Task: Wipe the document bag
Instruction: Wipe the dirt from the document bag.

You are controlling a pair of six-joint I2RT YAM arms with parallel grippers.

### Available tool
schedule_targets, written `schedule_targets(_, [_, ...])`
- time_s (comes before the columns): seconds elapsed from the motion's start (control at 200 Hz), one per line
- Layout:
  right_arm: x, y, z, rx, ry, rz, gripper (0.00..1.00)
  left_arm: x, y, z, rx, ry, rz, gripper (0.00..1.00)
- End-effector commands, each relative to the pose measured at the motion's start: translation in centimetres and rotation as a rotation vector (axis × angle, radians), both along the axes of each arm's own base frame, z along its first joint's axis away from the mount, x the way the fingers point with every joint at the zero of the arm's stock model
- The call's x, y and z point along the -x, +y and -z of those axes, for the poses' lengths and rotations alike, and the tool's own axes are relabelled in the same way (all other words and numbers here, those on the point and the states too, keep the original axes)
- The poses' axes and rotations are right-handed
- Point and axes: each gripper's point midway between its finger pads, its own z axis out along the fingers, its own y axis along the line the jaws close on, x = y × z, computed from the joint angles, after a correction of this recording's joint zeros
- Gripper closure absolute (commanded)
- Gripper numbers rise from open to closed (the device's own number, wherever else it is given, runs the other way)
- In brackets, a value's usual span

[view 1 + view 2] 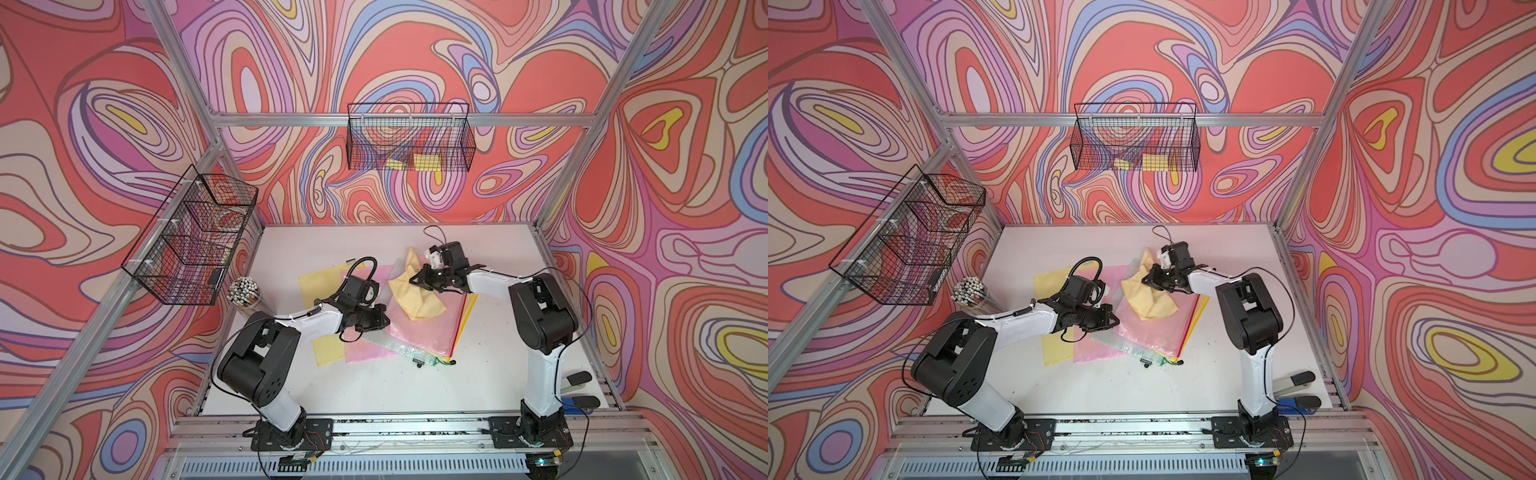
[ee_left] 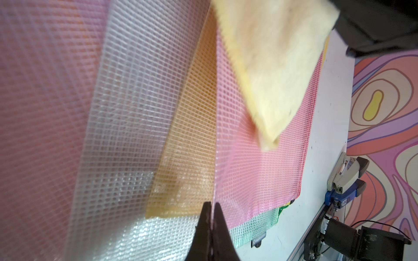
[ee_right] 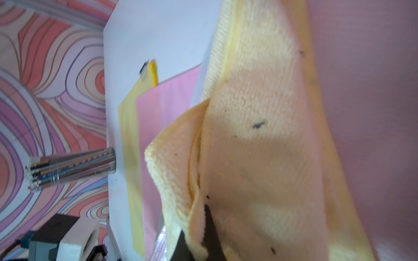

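Conceivably, the cloth [image 1: 419, 303] pinched by the right gripper [image 1: 414, 279] could drag the document bag [image 1: 419, 337] free of the left gripper [image 1: 386, 322] pinching its nine-o'clock edge.

The yellow cloth [image 3: 260, 113] is soft, nubby towelling. The pink document bag [image 2: 260, 176] is glossy, see-through plastic with a fine grid weave. The white table [image 1: 374, 386] looks smooth and matt.

Wire basket [image 1: 374, 141], pencil jar [image 3: 74, 168], stapler [image 2: 348, 174]
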Motion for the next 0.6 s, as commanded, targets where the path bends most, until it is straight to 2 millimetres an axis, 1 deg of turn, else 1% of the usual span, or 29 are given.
schedule_targets(0.0, [-0.2,-0.9,2.4,-0.016,0.06,0.068,1.0,0.4,0.2,0.5,-0.021,0.019,-0.006,1.0])
schedule_targets(0.09, [0.4,-2.1,4.4,-0.003,0.094,0.087,1.0,0.5,0.3,0.4,-0.025,0.017,-0.007,1.0])
schedule_targets(0.17, [1.0,-3.9,5.5,0.027,0.115,0.106,1.0,0.4,0.6,0.3,-0.039,0.012,-0.009,1.0])
schedule_targets(0.285, [1.7,-8.2,6.5,0.064,0.146,0.173,1.0,0.4,0.8,0.4,-0.056,0.012,-0.009,1.0])
schedule_targets(0.371, [1.8,-11.7,6.2,0.075,0.147,0.229,1.0,0.4,0.9,0.4,-0.064,0.011,-0.007,1.0])
schedule_targets(0.391, [1.8,-12.8,5.9,0.079,0.143,0.247,1.0,0.4,1.0,0.4,-0.069,0.011,-0.009,1.0])
schedule_targets(0.411, [1.9,-13.3,5.8,0.083,0.142,0.254,1.0,0.3,1.0,0.2,-0.07,0.007,-0.009,1.0])
schedule_targets(0.416, [1.8,-13.8,5.6,0.086,0.141,0.261,1.0,0.3,1.0,0.2,-0.071,0.006,-0.007,1.0])
schedule_targets(0.431, [1.8,-14.2,5.5,0.088,0.135,0.266,1.0,0.4,1.0,0.2,-0.074,0.006,-0.006,1.0])
schedule_targets(0.446, [1.8,-14.9,5.4,0.098,0.135,0.278,1.0,0.3,1.0,0.1,-0.077,0.005,-0.005,1.0])
schedule_targets(0.516, [1.7,-17.5,4.3,0.126,0.121,0.317,1.0,0.1,1.1,-0.7,-0.087,-0.012,0.003,1.0])
schedule_targets(0.551, [1.7,-18.3,3.8,0.13,0.113,0.329,1.0,-0.1,1.2,-1.3,-0.095,-0.027,0.007,1.0])
schedule_targets(0.596, [1.5,-19.6,2.6,0.138,0.086,0.349,1.0,-0.3,1.3,-2.5,-0.105,-0.054,0.008,1.0])
